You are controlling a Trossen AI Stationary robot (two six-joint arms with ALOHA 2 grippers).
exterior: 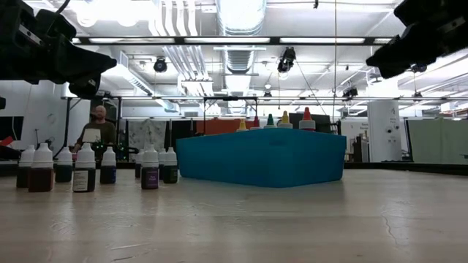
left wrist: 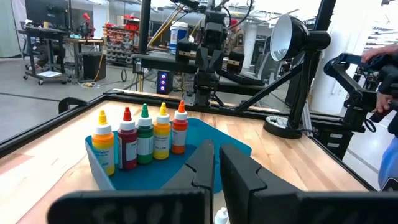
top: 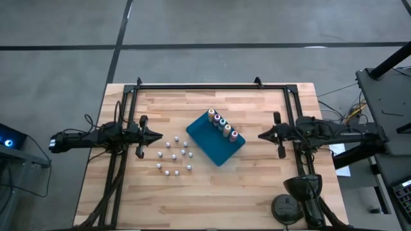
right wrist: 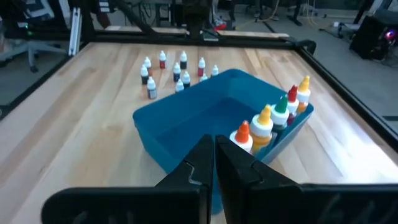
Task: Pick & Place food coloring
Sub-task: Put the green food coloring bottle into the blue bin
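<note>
Nothing was yet grasped. Five tall colour-capped bottles (top: 221,125) stood in a row along one wall of the blue rectangular plastic tray (top: 209,142) at the centre of the pale wooden surface (top: 257,192). The small white-capped dropper bottles (top: 173,156), apparently eleven, were clustered at the tray's eight o'clock. The left gripper (top: 156,136) hovered at nine o'clock and the right gripper (top: 262,135) at three, both with jaws closed and empty. The next move probably called for the left jaws to open and descend on the nearest small bottle.

Bright overhead ceiling lights (exterior: 241,11) blow out a bit in the low view; the tabletop (exterior: 292,219) is evenly lit with soft shadows, foreground slightly blurry.
</note>
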